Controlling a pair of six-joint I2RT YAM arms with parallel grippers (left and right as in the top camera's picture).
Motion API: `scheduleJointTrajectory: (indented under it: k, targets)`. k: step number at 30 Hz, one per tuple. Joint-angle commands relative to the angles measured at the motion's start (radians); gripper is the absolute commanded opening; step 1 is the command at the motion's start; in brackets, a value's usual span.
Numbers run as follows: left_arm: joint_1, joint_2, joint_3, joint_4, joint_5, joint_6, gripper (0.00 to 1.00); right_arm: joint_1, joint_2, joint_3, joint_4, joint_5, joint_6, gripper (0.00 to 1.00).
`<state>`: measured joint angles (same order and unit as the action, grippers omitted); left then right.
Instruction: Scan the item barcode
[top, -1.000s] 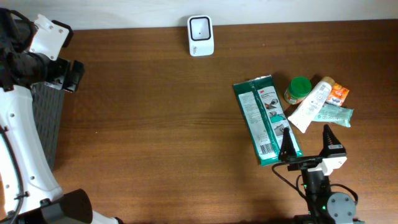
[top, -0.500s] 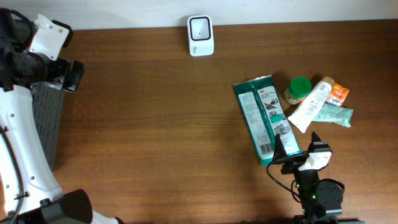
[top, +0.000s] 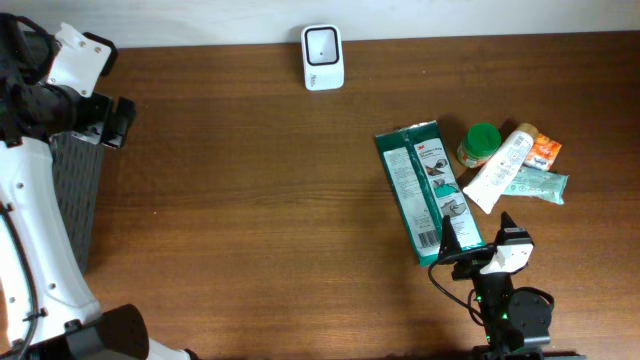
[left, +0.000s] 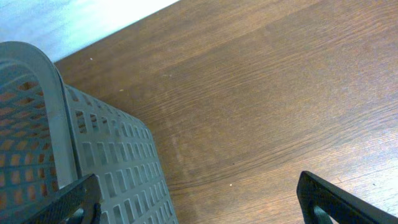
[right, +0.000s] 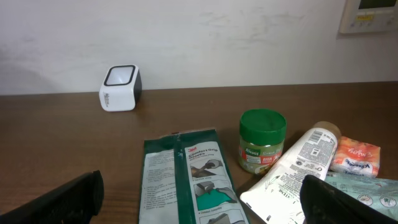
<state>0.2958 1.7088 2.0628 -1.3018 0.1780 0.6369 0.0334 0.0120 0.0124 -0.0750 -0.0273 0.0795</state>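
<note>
Now, the green package (top: 428, 192) lies flat right of centre, a red logo like 3M near its far end, a barcode by its near end, with the green-lidded jar (right: 263, 142), label seemingly Knorr, just beside it. The right gripper (top: 480, 236) hangs at the package's near corner, jaws spread wide and empty, having slid left since a second ago; the left gripper (left: 199, 180), equally wide, hovers by the grey basket (left: 93, 155), unmoved.
</note>
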Motion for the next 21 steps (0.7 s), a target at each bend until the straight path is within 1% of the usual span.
scheduleJointTrajectory:
  k: [1,3,4,6,7,8,11,13,15,17,18,19,21]
  targets:
    - [-0.001,-0.106,0.007,-0.002,0.000,0.019,0.99,0.006,-0.009,-0.007,-0.002,0.005,0.004,0.98]
    - [-0.001,-0.199,-0.013,-0.002,0.000,0.019,0.99,0.006,-0.009,-0.007,-0.002,0.005,0.004,0.98]
    - [-0.011,-0.264,-0.055,-0.002,0.000,0.019,0.99,0.006,-0.009,-0.007,-0.002,0.005,0.004,0.98]
    - [-0.051,-0.417,-0.226,0.015,-0.004,0.024,0.99,0.006,-0.009,-0.007,-0.002,0.005,0.004,0.98]
    - [-0.059,-0.488,-0.319,0.061,0.000,0.022,0.99,0.006,-0.009,-0.007,-0.002,0.005,0.004,0.98]
    - [-0.060,-0.599,-0.479,0.143,0.023,0.022,0.99,0.006,-0.009,-0.007,-0.002,0.005,0.004,0.98]
    - [-0.061,-0.830,-0.850,0.454,0.088,0.022,0.99,0.006,-0.009,-0.007,-0.002,0.005,0.004,0.98]
    - [-0.079,-0.989,-1.122,0.747,0.089,-0.002,0.99,0.006,-0.009,-0.007,-0.002,0.005,0.004,0.98]
    - [-0.105,-1.117,-1.333,0.974,0.088,-0.050,0.99,0.006,-0.009,-0.007,-0.002,0.005,0.004,0.98]
    - [-0.130,-1.225,-1.492,1.130,0.076,-0.062,0.99,0.006,-0.009,-0.007,-0.002,0.005,0.004,0.98]
    - [-0.154,-1.308,-1.601,1.213,0.017,-0.080,0.99,0.006,-0.009,-0.007,-0.002,0.005,0.004,0.98]
    - [-0.168,-1.368,-1.668,1.245,-0.021,-0.102,0.99,0.006,-0.009,-0.007,-0.002,0.005,0.004,0.99]
    - [-0.174,-1.460,-1.764,1.250,-0.051,-0.119,0.99,0.006,-0.009,-0.007,-0.002,0.005,0.004,0.98]
